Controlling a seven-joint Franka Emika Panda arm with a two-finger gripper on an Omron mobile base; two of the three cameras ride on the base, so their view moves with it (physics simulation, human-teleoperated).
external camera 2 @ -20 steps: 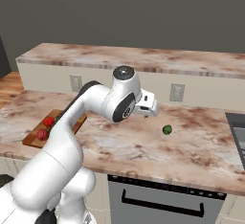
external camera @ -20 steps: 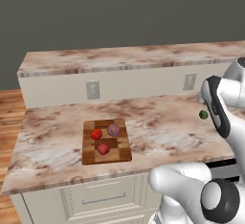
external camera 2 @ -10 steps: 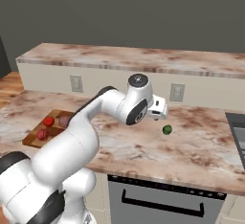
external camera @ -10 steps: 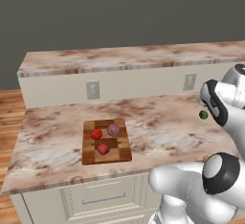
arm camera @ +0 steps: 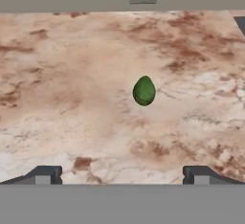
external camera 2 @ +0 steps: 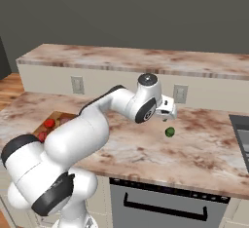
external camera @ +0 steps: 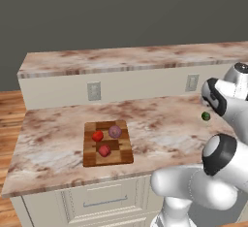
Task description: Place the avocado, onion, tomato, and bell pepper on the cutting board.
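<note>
Two-finger gripper (arm camera: 122, 175) wide open, empty, above marbled brown counter (external camera: 160, 129); small dark green oval avocado (arm camera: 144, 91) alone on counter ahead of it, well apart from block-patterned wooden cutting board (external camera: 107, 142) holding tomato (external camera: 98, 136), purple-pink onion (external camera: 115, 132), red bell pepper (external camera: 104, 150)

The white jointed arm with dark joints (external camera 2: 97, 124) reaches far to the right, elbow bent, its two-finger gripper (arm camera: 122, 175) tipped downward, jaws spread fully wide and holding nothing.

arm swung right, nearer avocado (external camera 2: 169, 132)
</note>
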